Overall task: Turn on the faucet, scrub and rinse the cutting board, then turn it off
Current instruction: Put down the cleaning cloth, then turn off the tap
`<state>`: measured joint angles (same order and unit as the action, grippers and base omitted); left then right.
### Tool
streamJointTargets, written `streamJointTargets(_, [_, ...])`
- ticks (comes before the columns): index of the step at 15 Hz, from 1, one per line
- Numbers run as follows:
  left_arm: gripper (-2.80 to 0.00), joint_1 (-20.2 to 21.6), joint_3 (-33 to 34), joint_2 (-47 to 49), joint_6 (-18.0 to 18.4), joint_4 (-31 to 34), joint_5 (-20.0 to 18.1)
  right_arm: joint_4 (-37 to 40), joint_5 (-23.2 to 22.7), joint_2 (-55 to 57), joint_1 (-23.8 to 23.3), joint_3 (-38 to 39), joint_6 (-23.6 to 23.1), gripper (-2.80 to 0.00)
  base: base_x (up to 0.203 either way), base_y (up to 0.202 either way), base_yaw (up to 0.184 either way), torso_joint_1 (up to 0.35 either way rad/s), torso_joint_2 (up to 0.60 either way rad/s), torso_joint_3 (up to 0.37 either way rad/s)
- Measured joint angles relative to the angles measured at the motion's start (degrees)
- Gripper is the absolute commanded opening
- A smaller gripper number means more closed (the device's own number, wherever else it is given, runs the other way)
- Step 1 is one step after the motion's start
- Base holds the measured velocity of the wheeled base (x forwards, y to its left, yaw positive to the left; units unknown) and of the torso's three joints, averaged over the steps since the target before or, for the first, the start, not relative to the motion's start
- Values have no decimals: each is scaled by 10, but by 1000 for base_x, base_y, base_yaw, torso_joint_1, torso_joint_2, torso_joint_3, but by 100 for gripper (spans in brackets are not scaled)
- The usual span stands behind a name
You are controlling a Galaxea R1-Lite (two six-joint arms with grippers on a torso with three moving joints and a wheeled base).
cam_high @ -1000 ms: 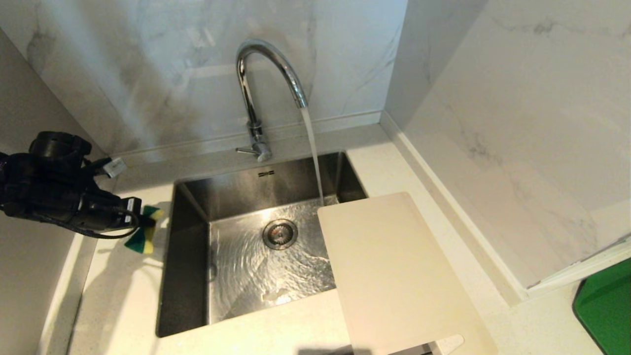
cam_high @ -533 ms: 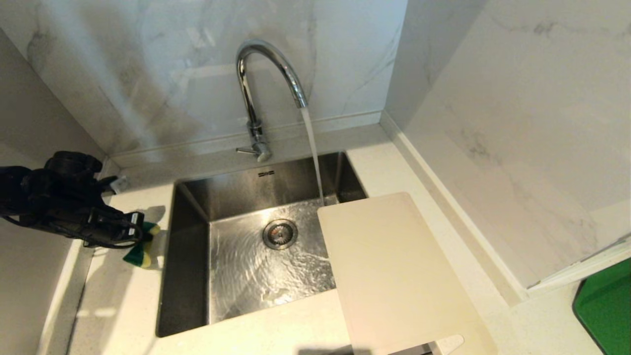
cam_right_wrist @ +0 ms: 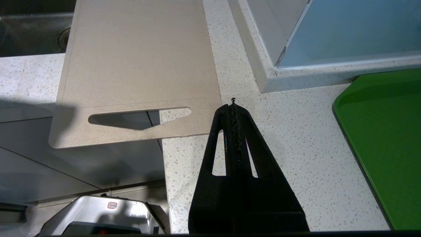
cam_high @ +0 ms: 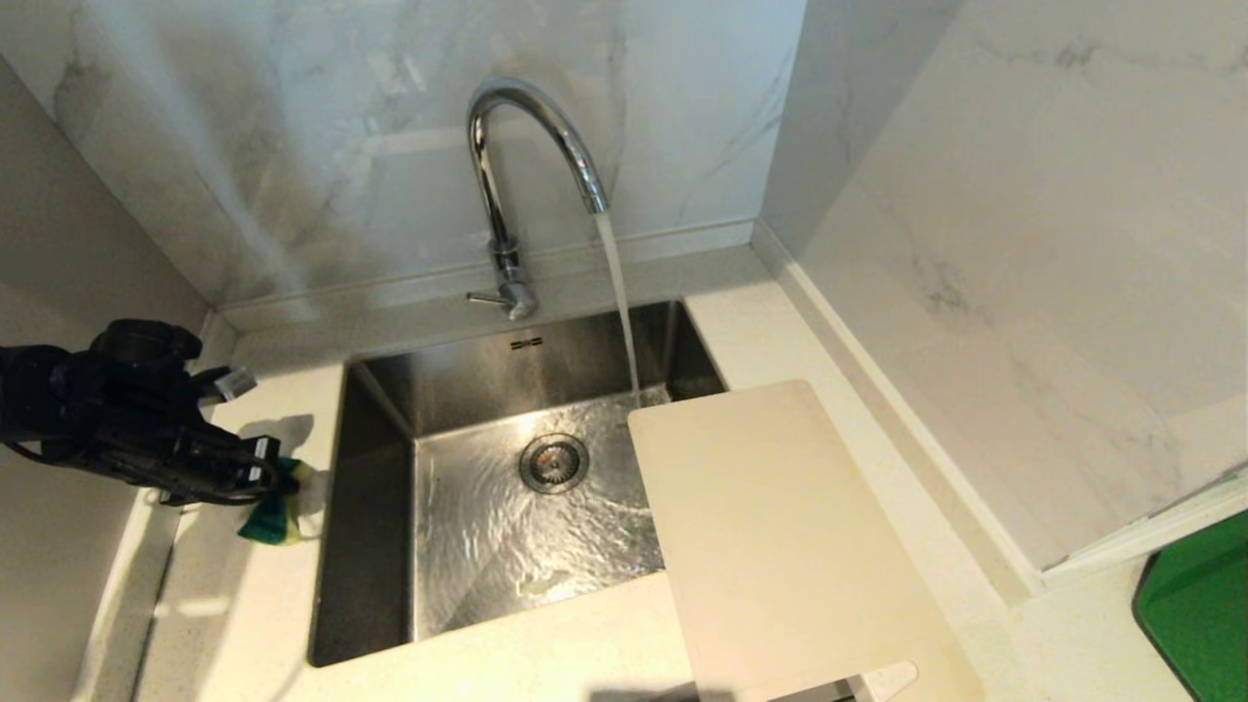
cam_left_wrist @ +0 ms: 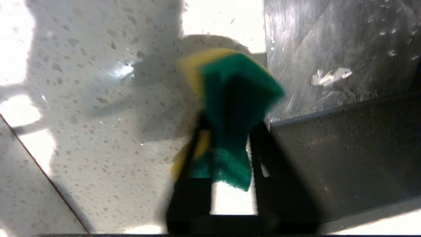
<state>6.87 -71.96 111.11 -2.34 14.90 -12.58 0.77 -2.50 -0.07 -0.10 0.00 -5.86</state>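
The chrome faucet point(cam_high: 507, 146) stands behind the sink, and water point(cam_high: 619, 302) runs from its spout into the basin. The cream cutting board point(cam_high: 780, 546) lies flat across the sink's right rim and the counter, its slot handle toward me point(cam_right_wrist: 138, 59). My left gripper point(cam_high: 278, 478) hangs low over the counter left of the sink. A green and yellow sponge point(cam_left_wrist: 236, 85) sits between its fingers, which stand slightly apart, with a sliver of light beside one finger. My right gripper point(cam_right_wrist: 233, 105) is shut and empty over the counter by the board's near corner.
The steel sink point(cam_high: 370, 507) has a round drain point(cam_high: 553, 462) and rippling water on its floor. A bright green tray point(cam_high: 1194, 614) lies on the counter at the far right. Marble walls close in the back and the right.
My left gripper has sunk toward the counter beside the sink with the sponge, and its fingers have eased apart. Water keeps running; the board has not moved.
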Motion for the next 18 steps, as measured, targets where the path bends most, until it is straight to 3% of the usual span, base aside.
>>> streamJointTargets(5, [0, 15, 19, -24, -1, -12, -4, 0, 1, 0, 0, 0, 7, -280, 0, 0, 0, 0, 0, 0])
streamJointTargets(11, [0, 28, 28, -88, -5, -23, -34, -1, 1, 0, 0, 0, 7, -280, 0, 0, 0, 0, 0, 0])
streamJointTargets(12, [-91, 28, 29, -98, -7, -24, -35, 0, 1, 0, 0, 0, 8, -280, 0, 0, 0, 0, 0, 0])
streamJointTargets(13, [-280, 27, 28, -108, -12, -26, -35, 0, 1, 0, 0, 0, 8, -280, 0, 0, 0, 0, 0, 0])
streamJointTargets(15, [-280, 19, 26, -124, -36, -47, -35, -1, 1, 0, 0, 0, 7, -280, 0, 0, 0, 0, 0, 0])
streamJointTargets(17, [-280, -1, 20, -135, -102, -89, -37, -1, 1, 0, 0, 0, 8, -280, 0, 0, 0, 0, 0, 0])
streamJointTargets(18, [-280, -16, 10, -138, -152, -115, -38, -1, 1, 0, 0, 0, 8, -280, 0, 0, 0, 0, 0, 0])
